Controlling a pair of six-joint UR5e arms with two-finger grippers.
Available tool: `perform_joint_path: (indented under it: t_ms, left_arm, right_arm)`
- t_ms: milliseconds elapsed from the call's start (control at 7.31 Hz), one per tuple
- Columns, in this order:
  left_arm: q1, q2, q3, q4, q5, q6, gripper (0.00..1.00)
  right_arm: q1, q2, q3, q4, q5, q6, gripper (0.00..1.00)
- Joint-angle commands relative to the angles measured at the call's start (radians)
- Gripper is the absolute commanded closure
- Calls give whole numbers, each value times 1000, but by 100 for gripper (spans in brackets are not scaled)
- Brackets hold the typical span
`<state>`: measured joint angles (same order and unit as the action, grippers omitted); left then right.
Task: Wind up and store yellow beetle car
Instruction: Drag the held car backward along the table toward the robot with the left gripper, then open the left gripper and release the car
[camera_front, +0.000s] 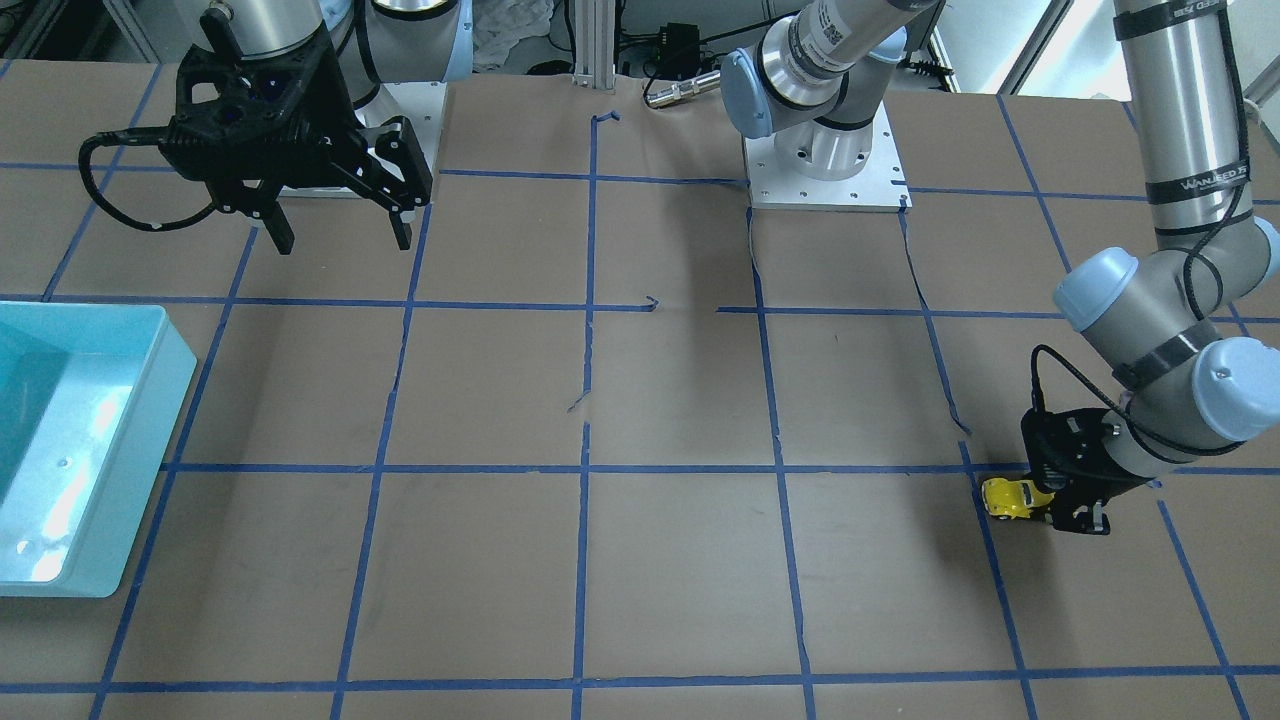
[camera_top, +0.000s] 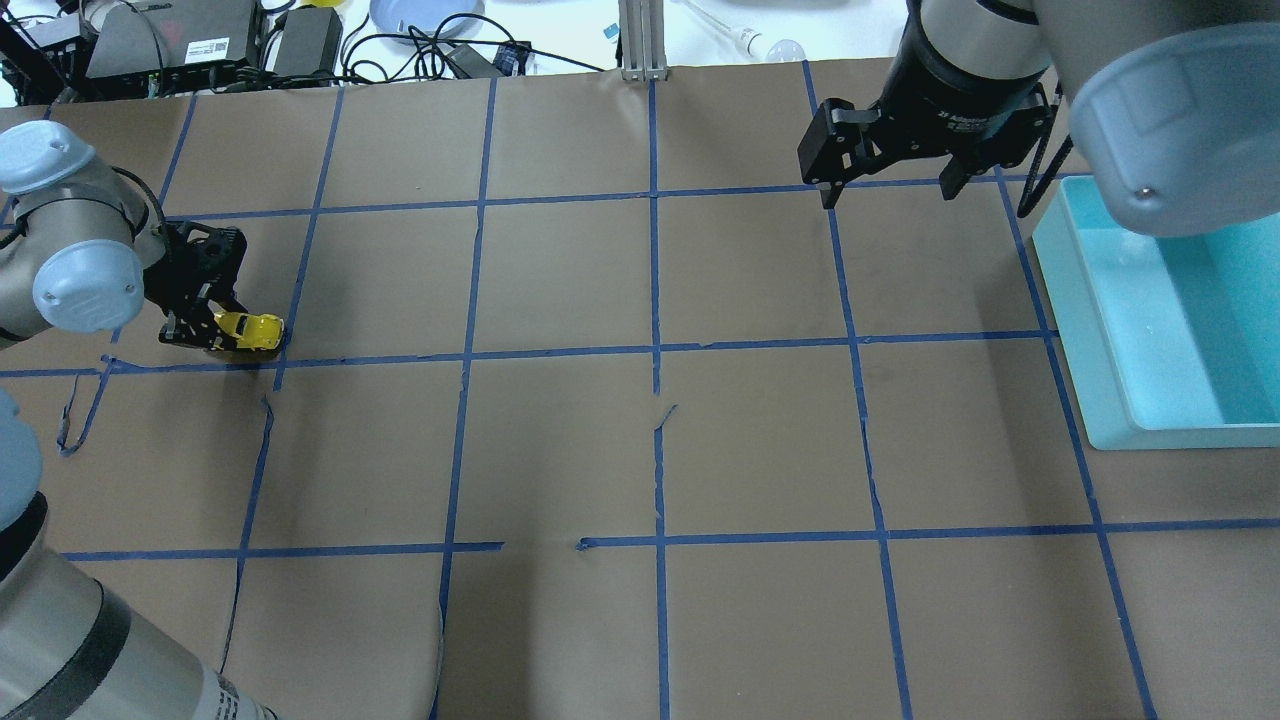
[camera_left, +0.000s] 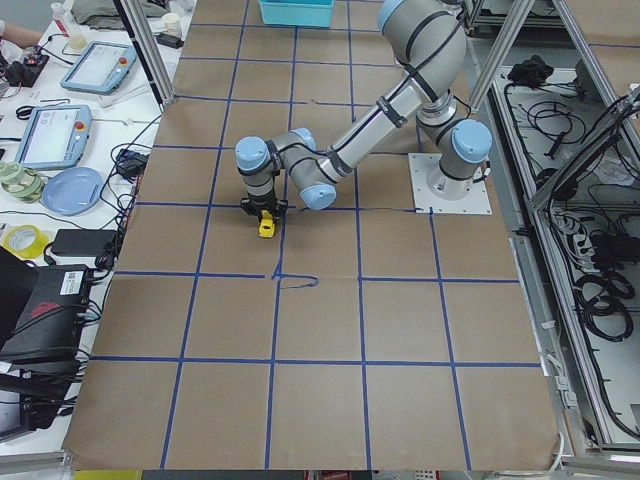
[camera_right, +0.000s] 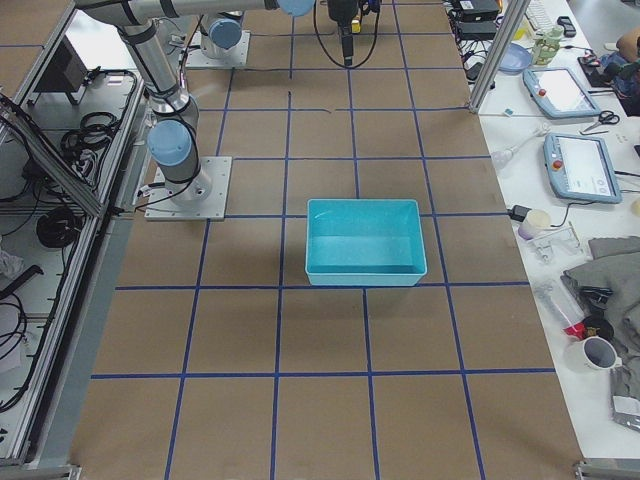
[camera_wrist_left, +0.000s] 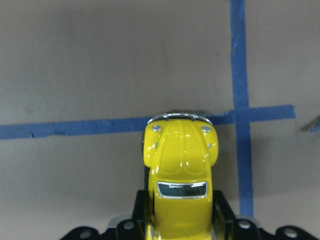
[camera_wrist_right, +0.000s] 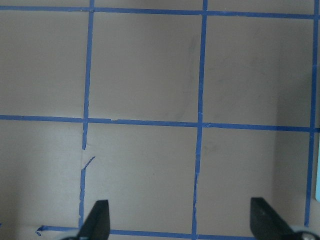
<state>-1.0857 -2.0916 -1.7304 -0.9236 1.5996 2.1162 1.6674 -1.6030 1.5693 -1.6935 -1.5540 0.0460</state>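
— Brown-paper desk (camera_top: 760, 440), blue tape (camera_wrist_left: 240, 75) grid. Start at the working claw: what's it got?

— Left claw (camera_wrist_left: 181, 216) closed on the yellow beetle car (camera_wrist_left: 181, 160). Fingers clamp the rear flanks, nose sticks out forward over a tape crossing. Car sits low at the desk, far on the robot's left. Whether the wheels bear on the paper, can't tell.

— Step?

— Reads as the wind-down: grip about to end, car not stored. Next move wants the wheels pressed down and a straight drag backward, with a firm grip so the glossy body doesn't slip.

— Further out?

— Right claw (camera_front: 343, 237) hangs above the desk, fingers spread, holding nothing. Beyond it, teal bin (camera_top: 1180, 436) at the robot's right end, well apart from the car. Storing means a long carry across, or a pass between arms.
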Motion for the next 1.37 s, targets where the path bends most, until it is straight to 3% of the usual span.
perform_joint_path:
  t_ms: [0, 137, 274, 1232]
  left_arm:
    - [6, -5, 2, 2, -1, 33, 56]
    - [6, -4, 8, 0, -1, 33, 32]
    - [6, -7, 11, 0, -1, 31, 21]
    - [-5, 11, 11, -5, -3, 16, 19]
  right_arm:
    - [0, 0, 0, 0, 0, 0, 0]
    - [0, 0, 0, 0, 0, 0, 0]
    - [0, 0, 0, 0, -1, 0, 0]
    - [0, 0, 0, 0, -1, 0, 0]
